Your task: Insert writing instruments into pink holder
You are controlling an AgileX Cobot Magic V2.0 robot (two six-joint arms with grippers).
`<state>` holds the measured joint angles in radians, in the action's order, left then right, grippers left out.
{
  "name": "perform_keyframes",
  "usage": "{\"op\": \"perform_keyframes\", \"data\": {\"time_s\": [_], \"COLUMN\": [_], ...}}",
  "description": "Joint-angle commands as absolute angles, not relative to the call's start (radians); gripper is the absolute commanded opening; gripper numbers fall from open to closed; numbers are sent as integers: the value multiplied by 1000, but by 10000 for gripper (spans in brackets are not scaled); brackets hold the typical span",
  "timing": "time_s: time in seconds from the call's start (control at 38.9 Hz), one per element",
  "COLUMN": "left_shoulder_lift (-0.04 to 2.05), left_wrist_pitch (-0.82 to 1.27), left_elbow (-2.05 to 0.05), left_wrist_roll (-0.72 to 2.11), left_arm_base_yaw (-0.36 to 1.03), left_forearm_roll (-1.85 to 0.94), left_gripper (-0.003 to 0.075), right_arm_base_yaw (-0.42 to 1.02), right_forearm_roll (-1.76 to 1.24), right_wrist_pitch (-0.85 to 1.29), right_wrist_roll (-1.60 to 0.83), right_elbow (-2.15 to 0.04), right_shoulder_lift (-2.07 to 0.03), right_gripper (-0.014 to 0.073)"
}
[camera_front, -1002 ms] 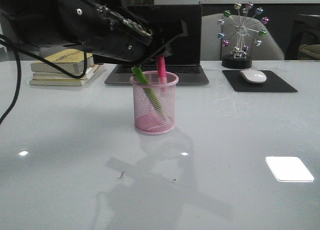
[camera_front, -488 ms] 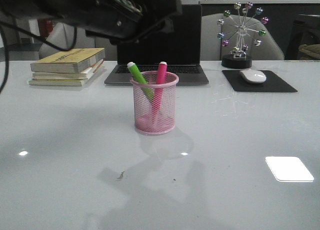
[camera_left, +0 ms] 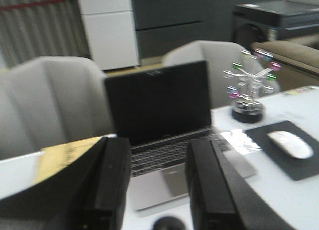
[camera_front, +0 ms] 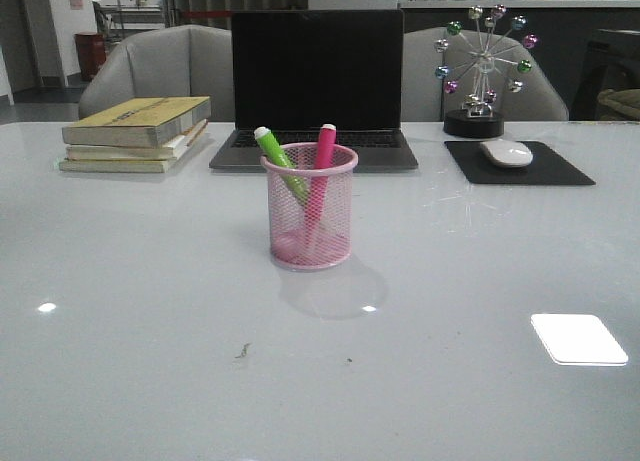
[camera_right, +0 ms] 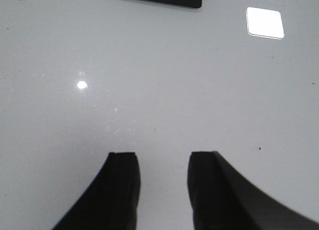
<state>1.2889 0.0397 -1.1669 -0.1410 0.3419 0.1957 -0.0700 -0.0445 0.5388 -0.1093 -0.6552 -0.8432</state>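
Observation:
The pink holder point(camera_front: 310, 213), a wire-mesh cup, stands upright in the middle of the table in the front view. A green marker point(camera_front: 279, 160) and a pink marker point(camera_front: 321, 159) lean inside it, their capped ends sticking out above the rim. Neither arm shows in the front view. In the left wrist view my left gripper point(camera_left: 158, 152) is open and empty, held up high and facing the laptop. In the right wrist view my right gripper point(camera_right: 163, 160) is open and empty over bare white table.
An open laptop point(camera_front: 318, 81) stands behind the holder. A stack of books point(camera_front: 135, 133) lies at the back left. A white mouse point(camera_front: 506, 153) on a black pad point(camera_front: 520, 163) and a small ferris-wheel ornament point(camera_front: 485, 69) are at the back right.
My left arm has pulled up and away from the holder and has left the front view. The pink marker, already in the cup a second ago, still rests inside it.

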Motion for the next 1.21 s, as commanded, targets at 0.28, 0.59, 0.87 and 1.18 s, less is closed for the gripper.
{"op": "perform_keyframes", "data": {"time_s": [0.28,0.59,0.87,1.18], "left_shoulder_lift": [937,714,642,645], "left_wrist_pitch": [197,272,333,349], "left_elbow": [-1013,-765,-688,-688], "left_wrist_roll": [-142,-144,-144,-160], "left_arm_base_yaw": [193,194,194,194], "left_forearm_roll": [261,231,248,323], "left_gripper": [333,333,333,333], "right_arm_base_yaw": [-76,-73,-39,-32], "right_forearm_roll": [-35,-37,-50,-55], "right_wrist_pitch": [472,474,483,479], "right_wrist_roll": [-116,-116,-116,-116], "right_elbow": [-683,-683,-683,-683], "right_shoulder_lift": [-837,-830,-814,-814], "right_gripper": [373,373,373,313]}}
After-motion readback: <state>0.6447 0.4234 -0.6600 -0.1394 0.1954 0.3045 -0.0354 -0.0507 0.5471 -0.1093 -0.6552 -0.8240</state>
